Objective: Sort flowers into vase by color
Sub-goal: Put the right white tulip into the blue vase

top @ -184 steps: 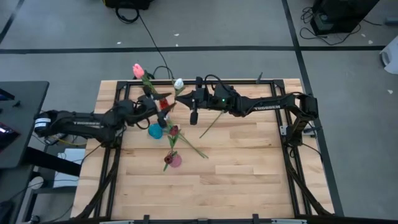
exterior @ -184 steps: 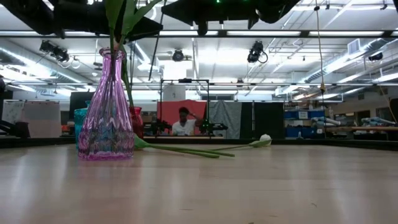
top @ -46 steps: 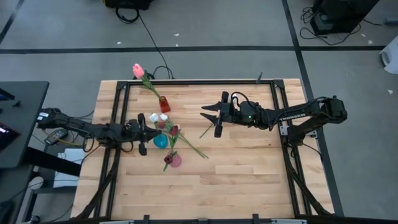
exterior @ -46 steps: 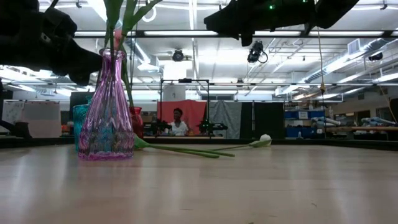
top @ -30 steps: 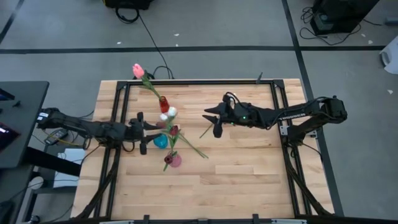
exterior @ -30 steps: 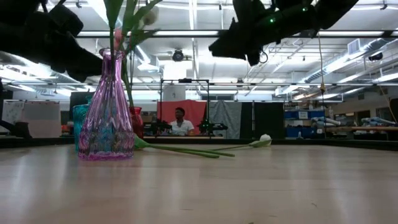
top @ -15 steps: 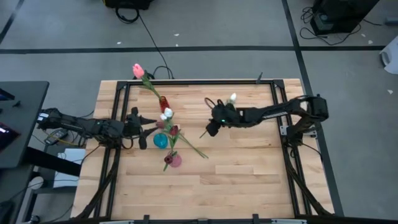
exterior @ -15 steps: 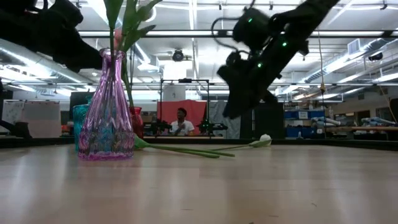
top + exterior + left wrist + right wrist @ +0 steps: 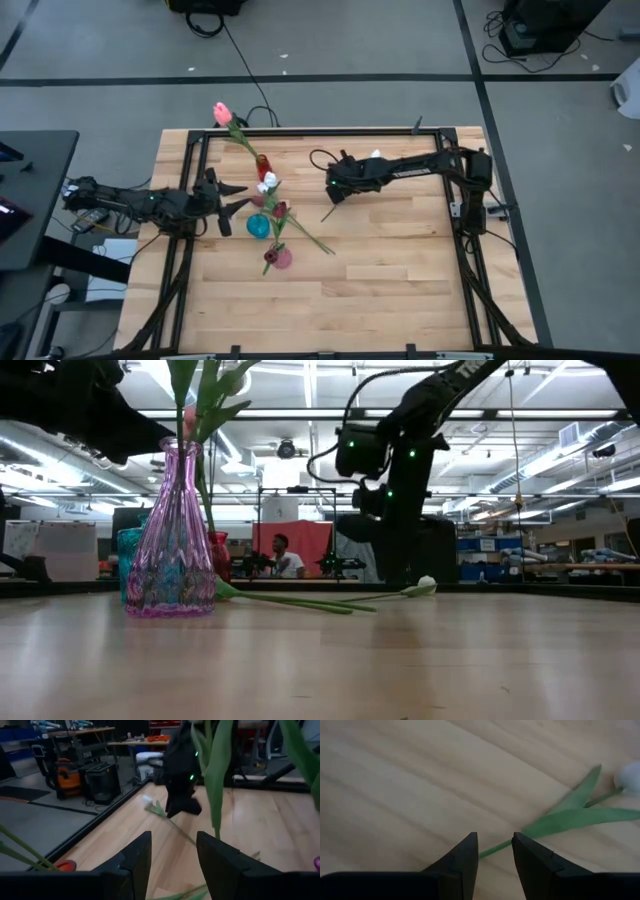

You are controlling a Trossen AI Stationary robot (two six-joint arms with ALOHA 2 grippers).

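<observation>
A white flower (image 9: 375, 155) lies on the table, its stem (image 9: 492, 851) running toward the near left. My right gripper (image 9: 333, 195) points down over the stem's lower end, open, one finger on either side of the stem (image 9: 495, 854) and above it. My left gripper (image 9: 236, 197) hangs open left of the vases, nothing between its fingers (image 9: 172, 865). A red vase (image 9: 262, 165) holds a pink flower (image 9: 222, 112), a teal vase (image 9: 258, 227) a white one (image 9: 268, 182), and a pink vase (image 9: 172, 540) dark red ones (image 9: 280, 210).
A loose green stem (image 9: 312, 240) lies on the table right of the pink vase. The black frame rails (image 9: 320, 130) run along the table's edges. Bare wood (image 9: 400, 290) spreads over the near and right parts. A person (image 9: 278, 555) sits in the room far behind.
My right gripper has tipped from level to pointing down and has come down over the lying white flower's stem, its arm folding toward the far edge. My left gripper has drawn back a little toward the table's left edge.
</observation>
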